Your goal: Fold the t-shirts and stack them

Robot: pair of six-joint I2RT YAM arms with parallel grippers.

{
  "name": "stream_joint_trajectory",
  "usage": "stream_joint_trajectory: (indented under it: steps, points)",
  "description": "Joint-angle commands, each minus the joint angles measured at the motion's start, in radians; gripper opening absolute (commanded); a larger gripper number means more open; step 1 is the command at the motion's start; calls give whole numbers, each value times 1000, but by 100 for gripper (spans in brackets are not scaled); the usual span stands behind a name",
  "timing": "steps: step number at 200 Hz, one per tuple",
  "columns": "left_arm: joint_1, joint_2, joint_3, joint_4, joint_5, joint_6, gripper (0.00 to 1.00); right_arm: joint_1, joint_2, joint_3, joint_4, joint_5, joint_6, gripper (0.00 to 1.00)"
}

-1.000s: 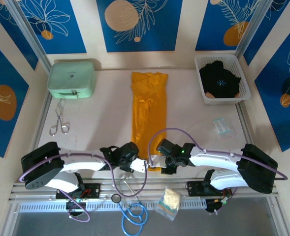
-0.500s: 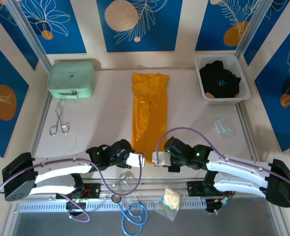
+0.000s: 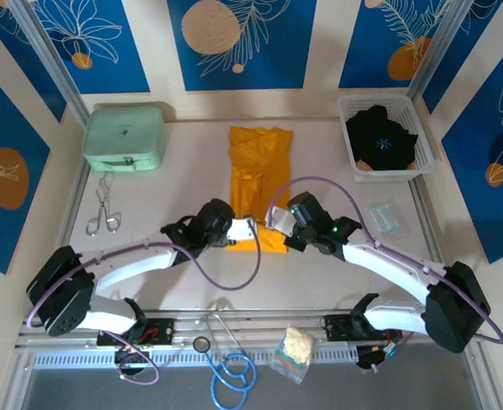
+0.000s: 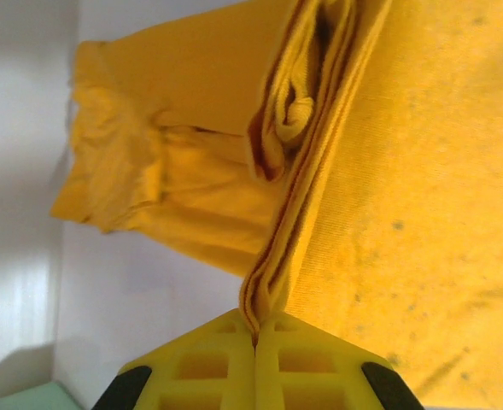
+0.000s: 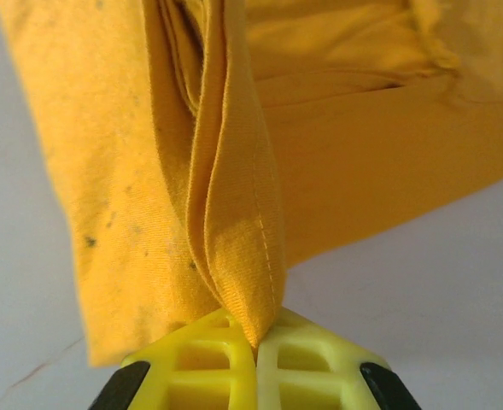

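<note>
The orange-yellow t-shirt (image 3: 258, 162) lies in the middle of the bench (image 3: 174, 205) as a long narrow strip, its collar end toward the far wall. The left jaws are clamped on one corner of its near hem and the right jaws on the other, each pinching a bunched ridge of cloth that both wrist views show up close. Holding the two corners level and side by side above the strip's middle keeps the hem straight, likely so it can be laid over the far half. The black t-shirt (image 3: 379, 137) sits crumpled in the white basket (image 3: 389, 174) at the far right, not yet folded
</note>
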Motion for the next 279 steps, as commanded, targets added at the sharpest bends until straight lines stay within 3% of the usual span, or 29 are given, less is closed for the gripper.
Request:
stream_joint_trajectory:
  steps: [1, 50, 122, 135, 166, 174, 197, 222, 250, 279]
  points:
    - [68, 62, 77, 87, 48, 88, 0, -57, 56, 50, 82, 25, -13, 0]
    - [174, 284, 182, 221, 112, 139, 0, -165, 237, 115, 249, 5, -6, 0]
    - [205, 508, 260, 385, 54, 154, 0, -223, 528, 285, 298, 43, 49, 0]
    - [205, 530, 268, 421, 31, 158, 2, -224, 557, 297, 318, 51, 73, 7]
    - [207, 571, 304, 461, -53, 181, 3, -237, 600, 327, 369, 48, 137, 37]
    - [206, 576, 312, 464, -75, 186, 9, -242, 606, 339, 371, 43, 151, 41]
    - [206, 567, 310, 499, -119, 180, 52, -257, 591, 359, 363, 42, 183, 52]
    - [204, 497, 285, 552, -149, 169, 82, -276, 502, 349, 342, 21, 189, 54]
    - [204, 340, 214, 556, -95, 188, 90, -291, 336, 285, 294, -64, 93, 54]
    - [206, 96, 77, 302, 212, 303, 86, -282, 140, 174, 109, -309, -152, 55]
